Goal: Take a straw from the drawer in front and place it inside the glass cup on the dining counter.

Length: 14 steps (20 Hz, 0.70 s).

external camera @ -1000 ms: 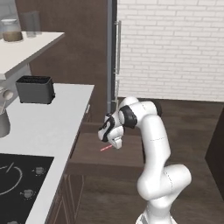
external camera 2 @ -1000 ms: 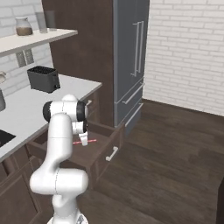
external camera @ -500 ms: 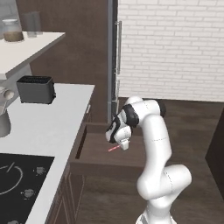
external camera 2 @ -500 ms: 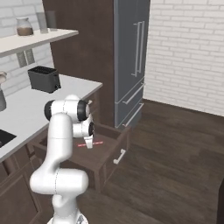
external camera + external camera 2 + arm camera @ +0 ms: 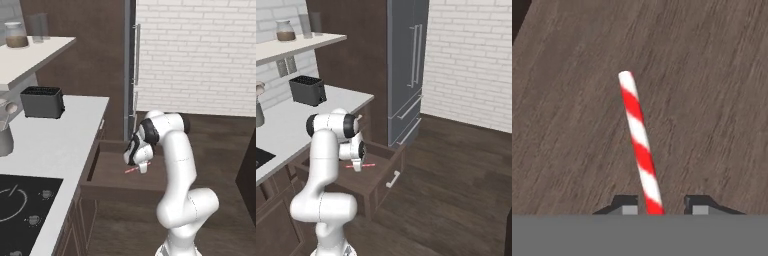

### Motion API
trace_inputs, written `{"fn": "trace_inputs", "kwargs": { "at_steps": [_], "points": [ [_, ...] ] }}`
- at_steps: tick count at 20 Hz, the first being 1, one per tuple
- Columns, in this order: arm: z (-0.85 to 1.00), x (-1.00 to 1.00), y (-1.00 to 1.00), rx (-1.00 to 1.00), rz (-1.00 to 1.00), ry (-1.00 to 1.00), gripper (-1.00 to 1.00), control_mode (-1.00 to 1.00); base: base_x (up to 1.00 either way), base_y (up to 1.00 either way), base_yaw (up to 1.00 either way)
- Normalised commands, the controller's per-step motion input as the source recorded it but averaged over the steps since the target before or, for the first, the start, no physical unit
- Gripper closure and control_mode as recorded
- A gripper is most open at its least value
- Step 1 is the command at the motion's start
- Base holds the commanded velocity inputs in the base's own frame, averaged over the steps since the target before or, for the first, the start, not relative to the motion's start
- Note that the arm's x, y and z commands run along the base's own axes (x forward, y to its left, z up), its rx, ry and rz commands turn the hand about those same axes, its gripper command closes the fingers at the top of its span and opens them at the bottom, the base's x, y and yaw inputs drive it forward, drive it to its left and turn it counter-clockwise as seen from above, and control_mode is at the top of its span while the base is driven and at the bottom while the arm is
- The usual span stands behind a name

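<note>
The straw (image 5: 639, 140), striped red and white, lies on the wooden floor of the open dark brown drawer (image 5: 112, 177). It shows as a short red stick (image 5: 131, 170) just under the hand, and again as a straw (image 5: 368, 165) from the other side. My gripper (image 5: 662, 207) hangs low over the drawer (image 5: 383, 172), one finger on each side of the straw's near end. A narrow gap remains on both sides, so the jaws are open and close in. The gripper (image 5: 141, 166) points down into the drawer. The glass cup stands on the shelf, and the dining counter is out of view.
The white worktop (image 5: 55, 145) with a black toaster (image 5: 42, 101) and a hob (image 5: 20, 200) runs along the left. A tall fridge (image 5: 408, 65) stands beyond the drawer. A shelf (image 5: 30, 50) holds a jar. Dark wood floor (image 5: 456, 190) lies open to the right.
The hand has shifted a little outward over the drawer and come down around the straw. Its fingers have drawn much closer together.
</note>
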Motion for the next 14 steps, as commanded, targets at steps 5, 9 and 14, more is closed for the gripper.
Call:
{"fn": "trace_inputs", "kwargs": {
  "at_steps": [5, 9, 14],
  "points": [
    [-0.31, -0.62, -0.49, 0.03, -0.1, 0.0, 1.0, -1.0, 0.0, 0.0, 0.0],
    [0.08, -0.21, -0.21, 0.03, -0.01, 0.0, 1.0, -1.0, 0.0, 0.0, 0.0],
    [0.35, 0.0, -0.18, 0.07, 0.0, 0.0, 1.0, -1.0, 0.0, 0.0, 0.0]
  ]
}}
